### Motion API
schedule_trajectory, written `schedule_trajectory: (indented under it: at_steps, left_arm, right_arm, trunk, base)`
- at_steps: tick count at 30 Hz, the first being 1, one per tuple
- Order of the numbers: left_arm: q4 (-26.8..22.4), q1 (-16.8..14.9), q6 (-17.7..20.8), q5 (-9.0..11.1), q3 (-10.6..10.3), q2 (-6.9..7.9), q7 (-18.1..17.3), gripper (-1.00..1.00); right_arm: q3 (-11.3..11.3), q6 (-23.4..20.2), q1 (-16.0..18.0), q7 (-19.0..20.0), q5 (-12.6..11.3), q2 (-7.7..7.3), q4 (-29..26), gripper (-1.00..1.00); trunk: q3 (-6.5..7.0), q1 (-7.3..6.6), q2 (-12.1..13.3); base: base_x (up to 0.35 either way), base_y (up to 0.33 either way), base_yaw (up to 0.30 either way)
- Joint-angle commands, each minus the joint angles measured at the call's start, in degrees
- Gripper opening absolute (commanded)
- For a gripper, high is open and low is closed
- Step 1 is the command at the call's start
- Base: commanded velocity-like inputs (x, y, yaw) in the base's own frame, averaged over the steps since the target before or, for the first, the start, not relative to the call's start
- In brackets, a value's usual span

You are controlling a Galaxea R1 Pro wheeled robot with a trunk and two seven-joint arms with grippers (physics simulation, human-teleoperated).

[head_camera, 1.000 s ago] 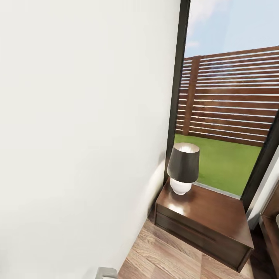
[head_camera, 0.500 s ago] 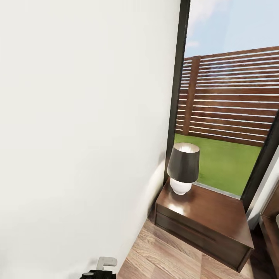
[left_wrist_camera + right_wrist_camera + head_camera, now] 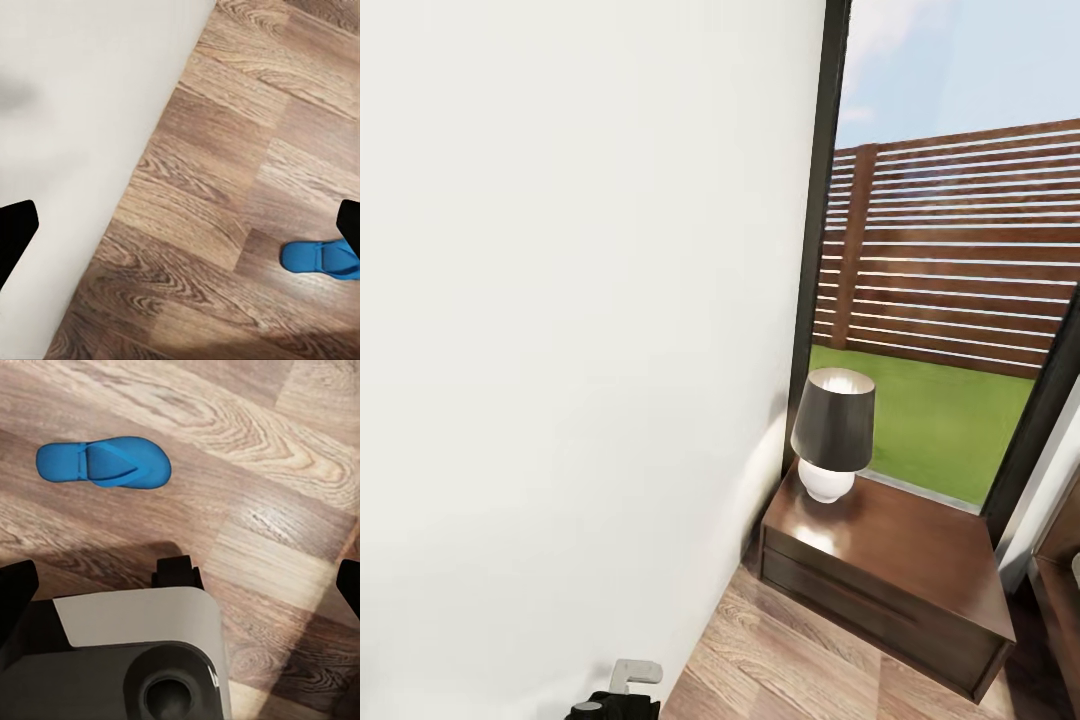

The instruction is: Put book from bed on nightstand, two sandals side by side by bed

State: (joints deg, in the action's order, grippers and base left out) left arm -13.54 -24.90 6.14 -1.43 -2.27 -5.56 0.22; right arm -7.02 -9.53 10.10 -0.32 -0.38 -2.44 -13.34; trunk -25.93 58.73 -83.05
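While my fingers (image 3: 16, 229) on both grippers spread wide, holding nothing | blue sandal (image 3: 103, 463) flat on wood floor (image 3: 247, 427); nightstand (image 3: 890, 560) carries lamp (image 3: 832, 433) at its back-left corner

- You face a wall (image 3: 560, 350) filling the left of the head view, with a window (image 3: 940, 300) to its right.
- The nightstand (image 3: 890, 570) stands on the floor (image 3: 780, 660) in front of the window, against the wall.
- A lamp (image 3: 833, 433) sits on the nightstand's back left corner.
- Through the window, a lawn (image 3: 940, 410) lies before a fence (image 3: 960, 250).
- Under your left claw (image 3: 180, 225), one sandal (image 3: 321, 259) lies on the floor, well apart from the wall.
- Under your right claw (image 3: 180, 585), a sandal (image 3: 103, 463) lies on the floor beyond the robot's base (image 3: 135, 660).
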Motion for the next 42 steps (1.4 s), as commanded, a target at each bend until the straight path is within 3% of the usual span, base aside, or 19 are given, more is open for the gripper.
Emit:
schedule_trajectory:
  at_steps: [1, 8, 13, 42]
  left_arm:
    - [-0.1, 0.0, 0.3, -0.2, -0.3, 0.00, 0.0, 1.00]
    - [-0.2, 0.0, 0.2, -0.1, -0.3, 0.00, -0.1, 1.00]
    - [1.4, -0.2, -0.3, -0.1, 1.3, 0.77, -0.1, 1.00]
    - [1.6, -0.2, -0.3, -0.1, 1.3, 0.77, -0.1, 1.00]
  right_arm:
    - [-0.2, -0.3, 0.0, 0.0, 0.0, 0.00, -0.1, 1.00]
    - [-0.1, -0.2, 0.0, 0.0, 0.0, -0.08, -0.1, 1.00]
    - [-0.3, -0.5, -1.5, 0.4, -1.1, 0.01, -0.2, 1.00]
    - [-0.3, -0.5, -1.5, 0.4, -1.1, 0.01, -0.2, 1.00]
  trunk:
    - [-0.06, 0.00, 0.0]
    - [-0.06, 0.00, 0.0]
    - [-0.06, 0.00, 0.0]
    - [-0.06, 0.00, 0.0]
  base:
    - [0.000, 0.000, 0.000]
    - [0.000, 0.000, 0.000]
    - [0.000, 0.000, 0.000]
    - [0.000, 0.000, 0.000]
